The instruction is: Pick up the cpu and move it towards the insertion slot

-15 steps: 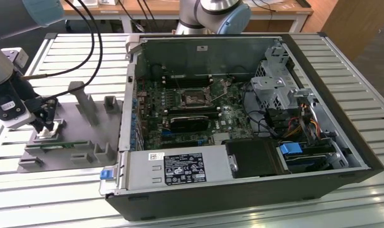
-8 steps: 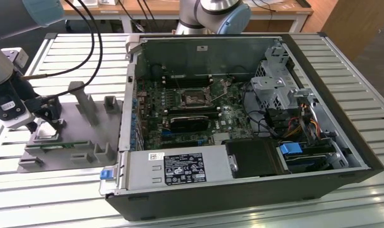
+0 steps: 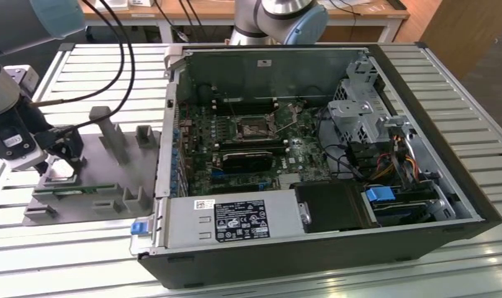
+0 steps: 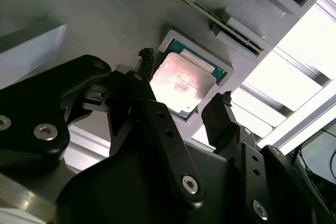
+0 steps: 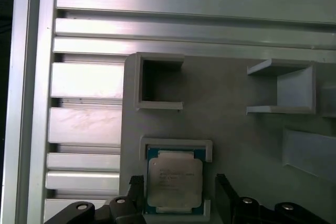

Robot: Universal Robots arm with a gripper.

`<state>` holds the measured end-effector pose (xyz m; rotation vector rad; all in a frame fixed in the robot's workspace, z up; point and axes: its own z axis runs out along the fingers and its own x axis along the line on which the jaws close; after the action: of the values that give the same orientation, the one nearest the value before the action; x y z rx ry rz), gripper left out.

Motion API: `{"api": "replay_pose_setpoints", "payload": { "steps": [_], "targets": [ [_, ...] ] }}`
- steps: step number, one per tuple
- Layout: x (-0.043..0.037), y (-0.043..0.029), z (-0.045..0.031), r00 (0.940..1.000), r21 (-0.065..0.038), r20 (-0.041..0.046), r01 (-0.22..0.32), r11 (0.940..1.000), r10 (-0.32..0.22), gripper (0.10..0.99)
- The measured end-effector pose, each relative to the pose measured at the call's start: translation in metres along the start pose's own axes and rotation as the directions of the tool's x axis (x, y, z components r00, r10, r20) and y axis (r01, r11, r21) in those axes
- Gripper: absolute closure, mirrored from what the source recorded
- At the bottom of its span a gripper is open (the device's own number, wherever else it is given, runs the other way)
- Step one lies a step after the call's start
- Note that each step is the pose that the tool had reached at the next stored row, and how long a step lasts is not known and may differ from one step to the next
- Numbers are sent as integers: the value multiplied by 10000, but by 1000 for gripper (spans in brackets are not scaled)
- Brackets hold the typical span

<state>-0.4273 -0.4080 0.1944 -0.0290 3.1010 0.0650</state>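
The cpu [image 5: 174,182], a small flat square chip with a silvery top, lies in a shallow pocket of the grey fixture plate [image 3: 110,161] on the exterior view's left. My gripper [image 4: 184,77] hangs just above it, open. One black fingertip [image 4: 145,56] stands on each side of the chip [image 4: 181,85], not touching it. In the exterior view my gripper [image 3: 60,166] sits low over the plate's left part. The insertion slot [image 3: 255,129], a silver-framed square socket, lies on the motherboard inside the open computer case, far to the exterior view's right of my gripper.
Upright grey fixture blocks [image 3: 110,133] rise from the plate between my gripper and the case wall [image 3: 164,143]. A slim green board [image 4: 210,17] stands on edge beside the chip's pocket. A power supply [image 3: 234,220] and drive cage [image 3: 358,112] crowd the case. Slatted aluminium table [image 3: 474,81] all round.
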Motion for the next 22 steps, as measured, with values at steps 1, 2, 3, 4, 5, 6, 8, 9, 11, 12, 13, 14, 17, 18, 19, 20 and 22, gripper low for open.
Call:
{"api": "replay_pose_setpoints", "payload": {
  "steps": [1,2,3,4,5,6,8,9,11,12,13,14,17,18,19,20,22],
  "targets": [
    [1,-1,15,10000,0,0,-1,10000,1,439],
    [1,-1,30,10000,0,0,-1,10000,1,439],
    [2,-2,45,10000,0,0,-1,10000,1,439],
    [2,-2,57,10000,1,0,-2,10000,2,439],
    [3,-3,67,10000,0,1,-1,10000,1,439],
    [3,-3,78,10000,0,0,-2,10000,2,439],
    [4,-4,88,10000,1,-1,-2,10000,2,439],
    [4,-4,88,10000,1,-1,-2,10000,2,439],
    [4,-4,88,10000,1,-1,-2,10000,2,439],
    [4,-4,89,10000,0,0,-2,10000,2,439],
    [4,-4,89,10000,1,-1,-2,10000,2,439],
    [4,-4,89,10000,0,0,-1,10000,1,439],
    [4,-3,91,9999,-3,-100,-7,10000,7,439],
    [4,-3,91,9999,-3,-101,-8,10000,8,439],
    [4,-3,91,9999,-3,-102,-8,10000,8,439],
    [3,-4,91,9999,-3,-103,-7,10000,7,439],
    [3,-4,90,9999,-3,-111,-7,10000,7,439]
  ]
}}
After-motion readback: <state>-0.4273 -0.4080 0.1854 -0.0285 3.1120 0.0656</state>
